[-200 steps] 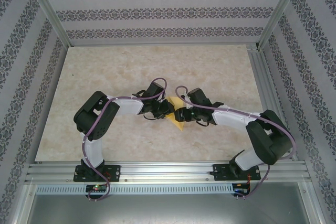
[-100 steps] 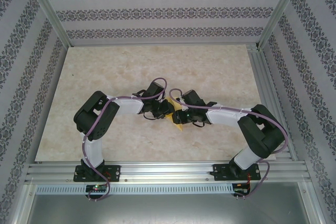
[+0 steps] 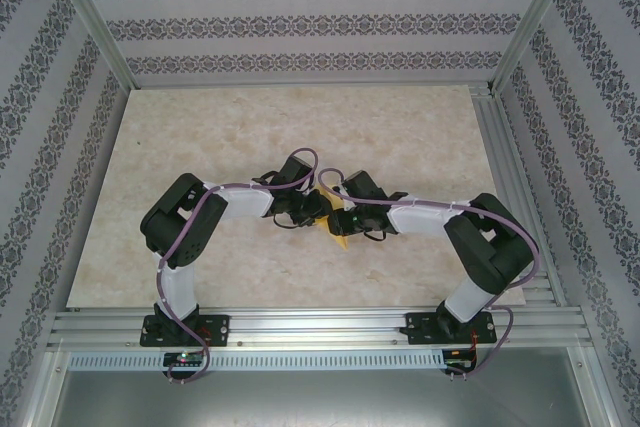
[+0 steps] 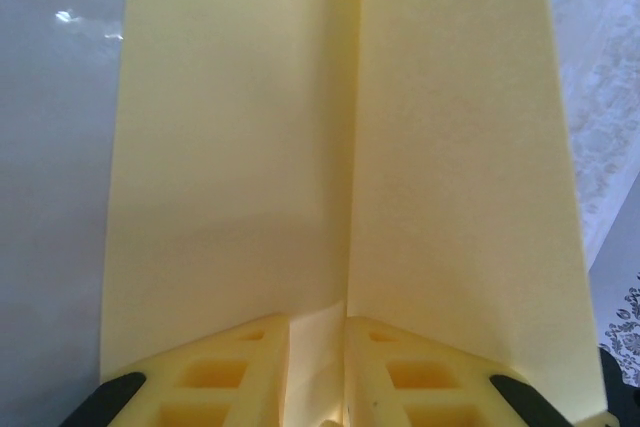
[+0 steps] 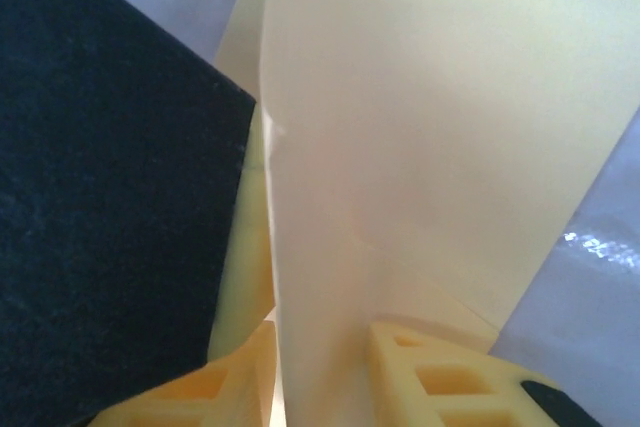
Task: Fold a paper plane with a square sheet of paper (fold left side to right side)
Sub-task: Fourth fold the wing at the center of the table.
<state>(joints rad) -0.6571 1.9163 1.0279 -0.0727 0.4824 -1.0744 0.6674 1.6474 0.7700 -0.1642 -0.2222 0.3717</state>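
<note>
Right hand [image 5: 322, 332] moved in leftward, paper [image 3: 338, 238] mostly hidden beneath, left hand [image 4: 317, 325] clenched on it, right's grip unclear.

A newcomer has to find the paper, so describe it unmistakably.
On the marbled table, find the centre where the left arm and right arm meet. The pale-yellow paper sits between their tips: thin and creased, unlike the bulky black-and-white arms.

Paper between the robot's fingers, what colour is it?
The paper is plain pale yellow, with no pattern. The left wrist view shows it best.
</note>
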